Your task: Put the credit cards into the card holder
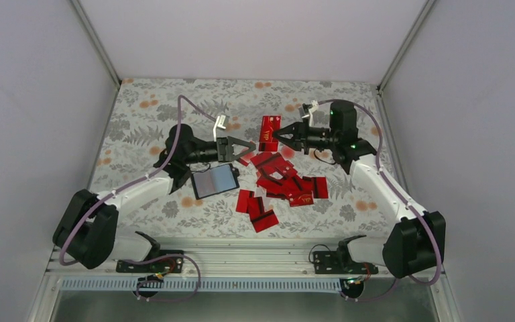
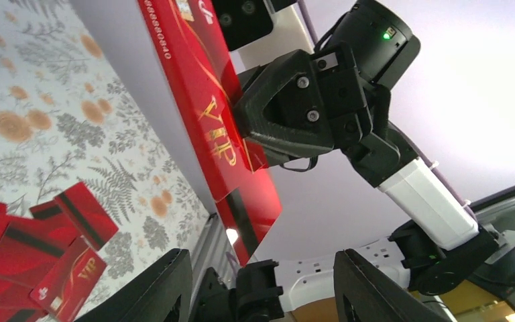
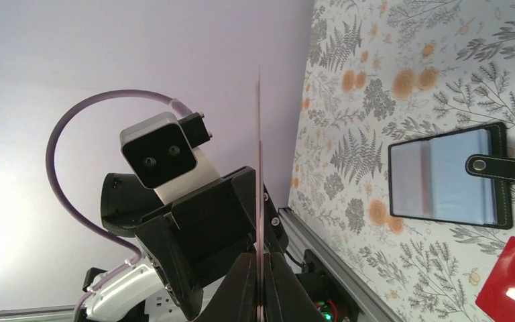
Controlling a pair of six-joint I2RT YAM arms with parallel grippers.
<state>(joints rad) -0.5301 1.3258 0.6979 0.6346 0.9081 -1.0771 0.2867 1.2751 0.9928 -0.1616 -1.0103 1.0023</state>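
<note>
Pinching two overlapping cards in the right tool (image 1: 276, 134), clamped fully closed on one end, and holding them in the air over the far middle of the worktop (image 1: 141, 127), with the printed face turned toward the left tool (image 1: 249, 149). Pointing that left tool at the cards from just beside it, with fingers (image 2: 161, 285) spread apart and gripping nothing.

Reading this as a mid-air hand-over: offering the cards for the left tool to take, with nothing yet going into a pocket.

Calling next for bringing the left fingers around the free end, closing squarely before loosening the right grip, then carrying the cards down to the holder (image 1: 214, 180) and sliding them in edge-first. Risking a slip or a twist, judging by thin, slick, stiff plastic held in a narrow bite.

Showing, on the held cards, glossy red with gold "VIP" lettering and a row of digits along one edge. Appearing as a bare line when seen edge-on from the right wrist.

Lying open and flat toward the near-left of the worktop, just near of the left tool: the holder, black with a snap tab and pale grey-blue pockets facing up. No telling whether any card is already inside.

Lying loose and overlapping around the middle of the worktop, right of the holder: the other cards (image 1: 281, 184), some stripe-up, some lettering-up, leaving most of the task undone.
</note>
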